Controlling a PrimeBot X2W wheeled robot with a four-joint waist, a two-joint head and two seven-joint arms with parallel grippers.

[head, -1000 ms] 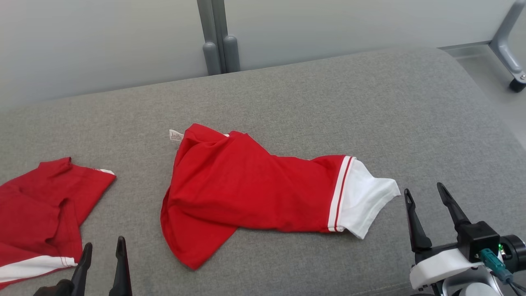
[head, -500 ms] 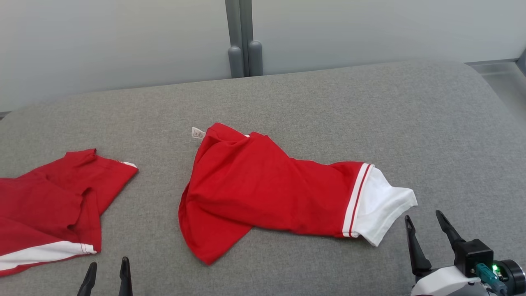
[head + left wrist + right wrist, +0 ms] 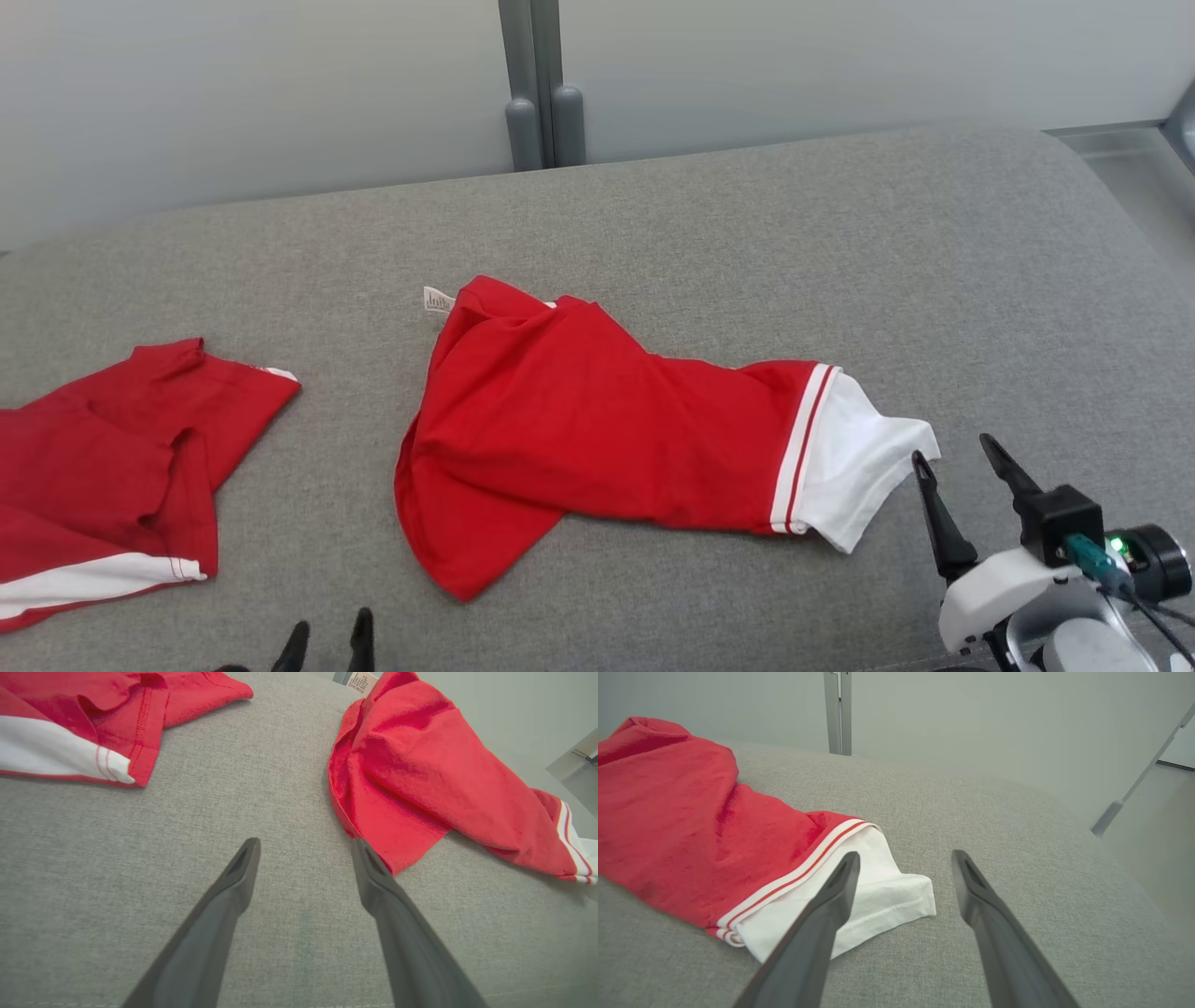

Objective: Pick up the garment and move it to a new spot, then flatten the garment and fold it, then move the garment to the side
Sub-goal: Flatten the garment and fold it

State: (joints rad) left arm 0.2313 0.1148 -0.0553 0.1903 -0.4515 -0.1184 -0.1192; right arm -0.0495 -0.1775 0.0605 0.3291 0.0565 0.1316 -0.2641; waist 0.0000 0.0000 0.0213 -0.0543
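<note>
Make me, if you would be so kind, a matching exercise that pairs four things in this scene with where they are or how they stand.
Things:
1. middle shirt
2. other shirt
3. right gripper
4. label

Places or states:
A. small and white, at a shirt's far corner
B. open, beside a white hem
C. crumpled, in the centre of the grey cushion
D. lying at the cushion's left edge

Pairs: 1-C, 2-D, 3-B, 4-A.

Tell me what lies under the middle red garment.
The grey cushion shows all around the middle red garment, which lies bunched on it. Anything beneath the cloth is covered; a white label pokes out.
</note>
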